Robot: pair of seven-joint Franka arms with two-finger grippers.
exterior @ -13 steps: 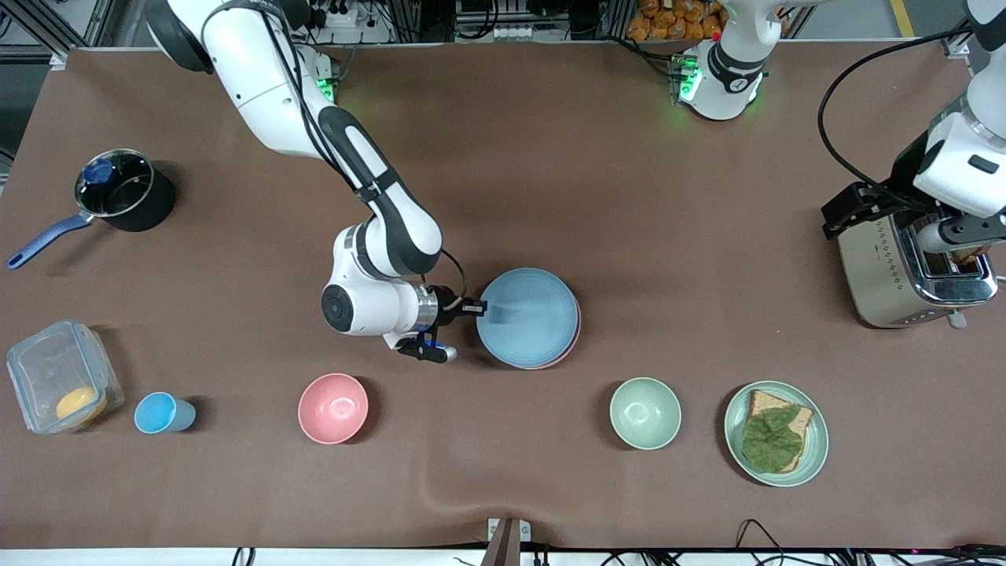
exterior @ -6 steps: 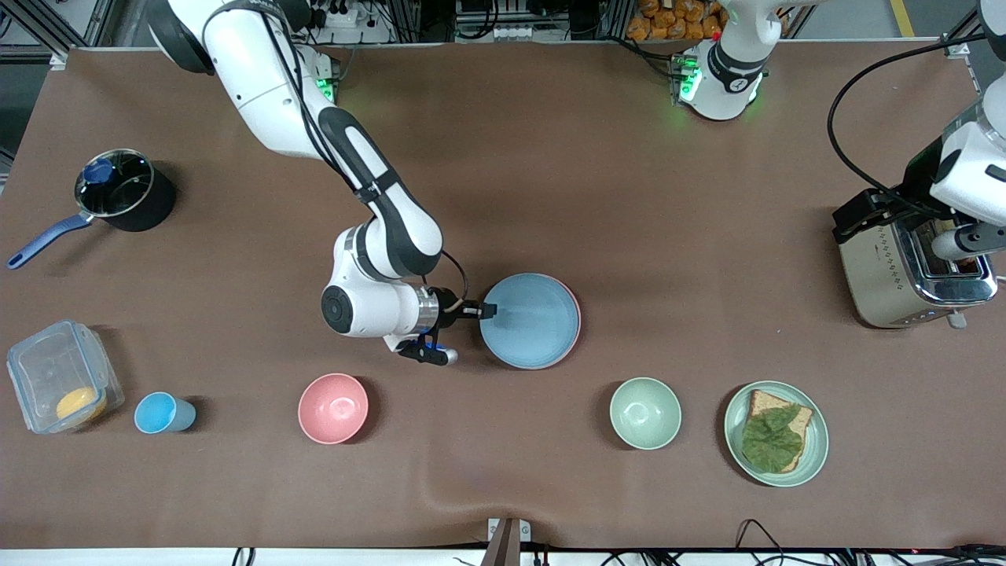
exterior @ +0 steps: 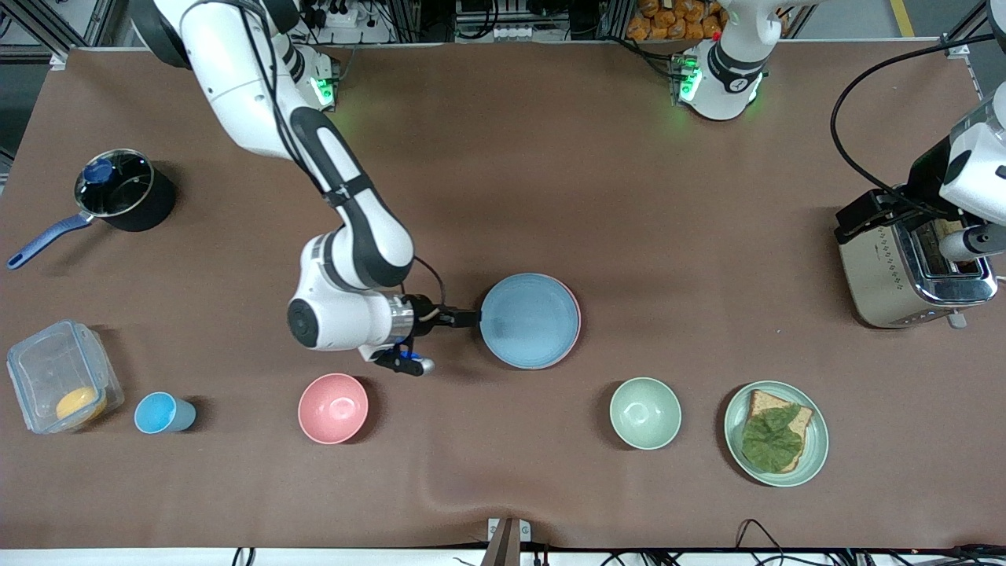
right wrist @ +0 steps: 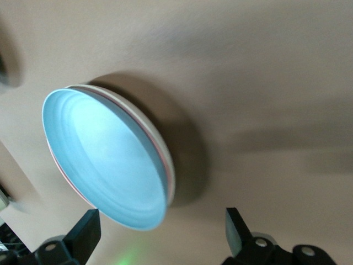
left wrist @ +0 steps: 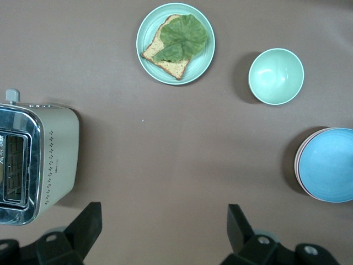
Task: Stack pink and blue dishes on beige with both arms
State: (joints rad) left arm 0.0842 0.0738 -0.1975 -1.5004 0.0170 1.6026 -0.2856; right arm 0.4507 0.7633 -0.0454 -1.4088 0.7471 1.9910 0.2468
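The light blue plate (exterior: 530, 321) lies on top of a stack in the middle of the table, also in the left wrist view (left wrist: 331, 164) and the right wrist view (right wrist: 102, 160). The pink plate (exterior: 579, 316) shows only as a thin rim under it (right wrist: 138, 122). Under both, a cream-beige plate's edge (right wrist: 172, 175) shows in the right wrist view. My right gripper (exterior: 465, 317) (right wrist: 160, 232) is open and low, just off the stack's rim toward the right arm's end. My left gripper (exterior: 971, 240) (left wrist: 161, 232) hangs open and empty over the toaster.
A toaster (exterior: 912, 271) stands at the left arm's end. Nearer the camera are a green bowl (exterior: 645, 413), a green plate with bread and a leaf (exterior: 776, 433), a pink bowl (exterior: 333, 408), a blue cup (exterior: 161, 413) and a clear container (exterior: 59, 385). A black pot (exterior: 122, 189) sits farther off.
My right gripper let go of the blue plate and drew back toward the right arm's end. The blue plate settled flat on the stack. The left arm shifted slightly over the toaster.
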